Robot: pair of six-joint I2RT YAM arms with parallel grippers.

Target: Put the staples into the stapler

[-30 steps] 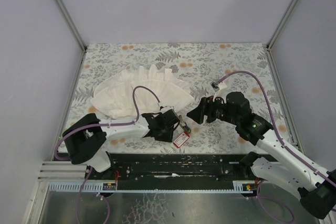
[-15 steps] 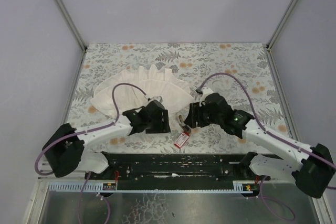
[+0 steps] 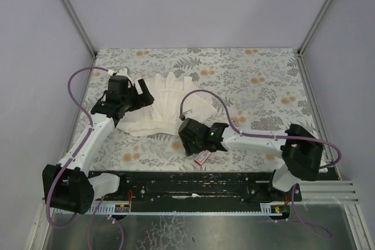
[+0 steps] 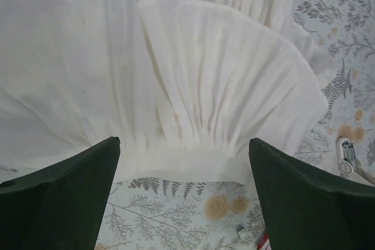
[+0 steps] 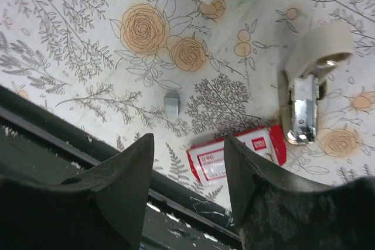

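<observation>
Moved (top view): left gripper (image 3: 142, 93) has swung off the red box (image 3: 202, 157) to the far left, over the white cloth (image 3: 170, 100); right gripper (image 3: 188, 140) has crossed to the middle of the bench (image 3: 263, 80), beside the box.
Left wrist, jaws: spread wide, empty, pleated cloth below.
Left wrist, task item: stapler (image 4: 347, 159) at right edge, on the bench just off the cloth hem, well apart from the jaws.
Right wrist, jaws: partly spread, empty, end of the red box showing between.
Right wrist, box: red box (image 5: 206, 167) label up, just ahead of the jaws, one finger overlapping it.
Right wrist, stapler: stapler (image 5: 304, 106) on the bench at the box's end; touching or not, can't tell.
Right wrist, staples: small grey staple strip (image 5: 170, 105) loose on the bench, near the box, apart.
</observation>
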